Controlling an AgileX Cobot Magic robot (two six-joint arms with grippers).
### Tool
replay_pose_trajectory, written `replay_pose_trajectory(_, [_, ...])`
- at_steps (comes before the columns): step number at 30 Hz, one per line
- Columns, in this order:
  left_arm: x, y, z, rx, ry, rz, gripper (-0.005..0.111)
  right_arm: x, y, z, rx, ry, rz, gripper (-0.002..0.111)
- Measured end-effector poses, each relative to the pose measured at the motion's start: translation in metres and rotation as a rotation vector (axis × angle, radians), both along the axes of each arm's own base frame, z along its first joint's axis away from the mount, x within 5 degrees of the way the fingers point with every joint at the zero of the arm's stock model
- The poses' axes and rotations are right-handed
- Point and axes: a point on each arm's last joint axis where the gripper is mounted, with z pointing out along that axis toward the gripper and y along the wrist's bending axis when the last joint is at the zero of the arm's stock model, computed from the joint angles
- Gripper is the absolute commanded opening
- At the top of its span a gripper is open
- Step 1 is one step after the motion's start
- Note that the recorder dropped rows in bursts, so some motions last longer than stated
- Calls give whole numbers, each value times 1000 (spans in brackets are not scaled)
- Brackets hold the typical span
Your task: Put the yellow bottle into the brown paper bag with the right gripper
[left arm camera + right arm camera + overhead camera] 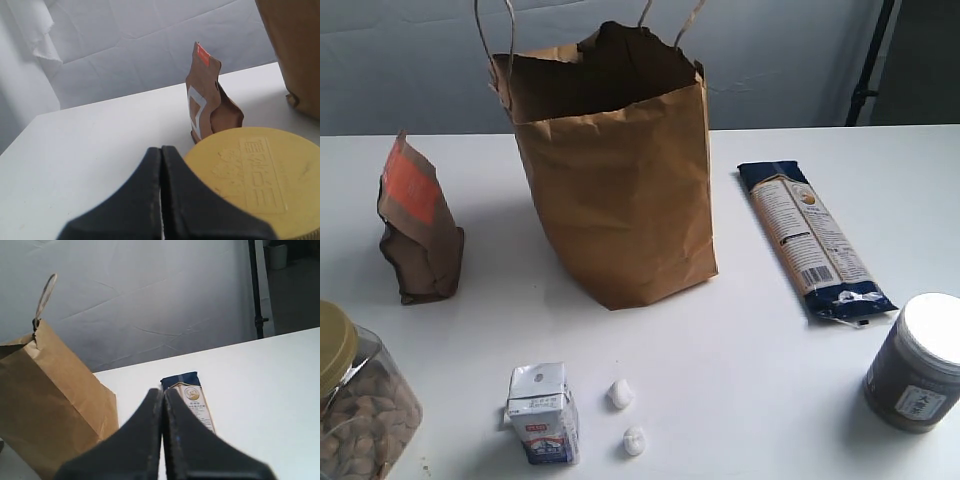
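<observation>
brown paper bag [620, 200] open-topped | pouch [418, 225] left, pasta packet [812, 240] right, both apart

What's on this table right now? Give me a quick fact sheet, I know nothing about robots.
bag: brown paper bag, upright, mouth open, on white table
yellow bottle: not visible in any view
beside bag: brown pouch with orange label; long packet lying flat
front: small carton, two white lumps
near corners: gold-lidded nut jar; dark jar, white lid
left gripper: shut, empty
right gripper: shut, empty

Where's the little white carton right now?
In the exterior view the carton stands at the bottom, left of centre, before the bag, between the nut jar and two white lumps.
</observation>
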Motion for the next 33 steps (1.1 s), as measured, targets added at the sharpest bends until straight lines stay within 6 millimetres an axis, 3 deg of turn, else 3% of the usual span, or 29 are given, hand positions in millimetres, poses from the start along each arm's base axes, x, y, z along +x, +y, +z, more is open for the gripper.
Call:
replay_pose_trajectory(7, [0,0,0,0,0,0,0,-10,-35,-9,53,-25,82,0])
replay_pose_trajectory(11, [0,0,0,0,0,0,0,-13,-42,-15,98,-26,115,0])
replay_pose_trajectory(18, [0,0,0,0,0,0,0,-26,-11,-29,101,-73,444,0])
replay_pose_trajectory(30, [0,0,0,0,0,0,0,-54,26,-99,23,3,830,0])
replay_pose_trajectory(33, [0,0,0,0,0,0,0,-61,30,-105,24,-12,903,0])
